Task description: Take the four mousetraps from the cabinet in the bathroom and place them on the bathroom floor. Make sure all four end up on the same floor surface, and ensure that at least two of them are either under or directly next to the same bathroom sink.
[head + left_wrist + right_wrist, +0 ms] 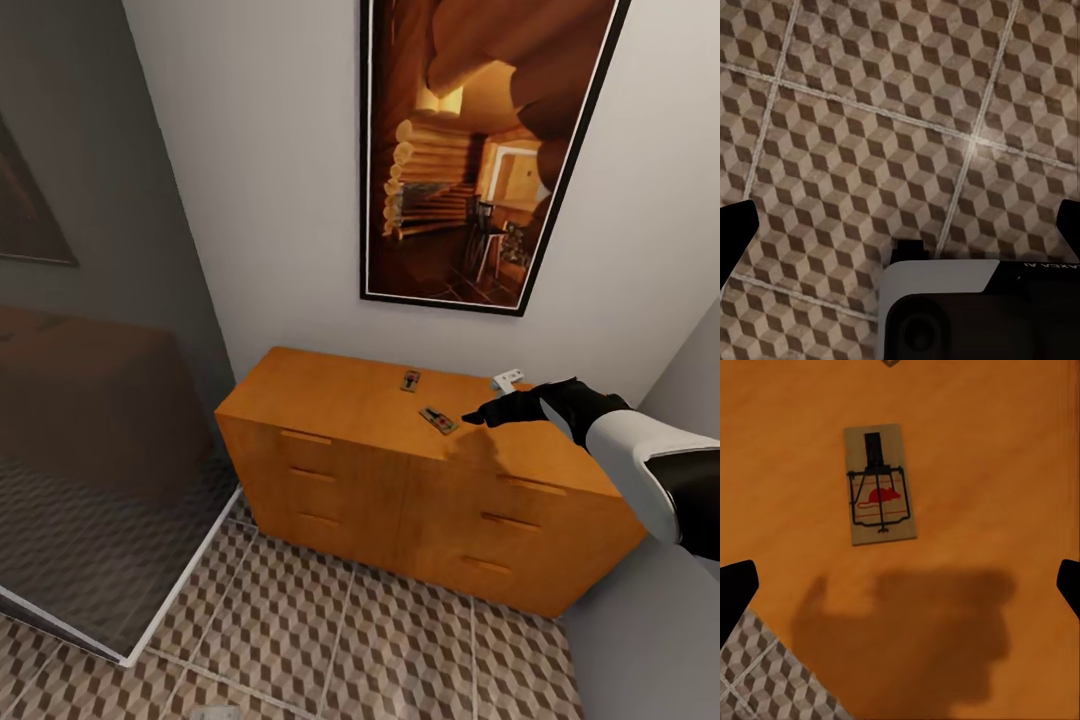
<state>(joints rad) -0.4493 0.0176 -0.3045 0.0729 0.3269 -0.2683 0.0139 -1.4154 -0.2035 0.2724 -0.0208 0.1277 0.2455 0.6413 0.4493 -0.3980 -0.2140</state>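
1. Fingers of the black right gripper [480,414] stood spread wide, empty, above the low orange-brown wooden cabinet [330,400].
2. One small flat brown wooden mousetrap [880,484] lay just ahead of them; another [410,380] sat farther off.
3. Left wrist view showed cube-patterned brown-and-beige floor tiles [870,135] between the left gripper's [900,225] wide-set black fingertips.

The orange-brown cabinet [330,400] stands on the cube-patterned bathroom floor [330,640] against the far wall. On its flat top lie two mousetraps, apart: one [411,380] toward the far edge, another [438,420] nearer the front. A small pale object [507,379] lies far right.
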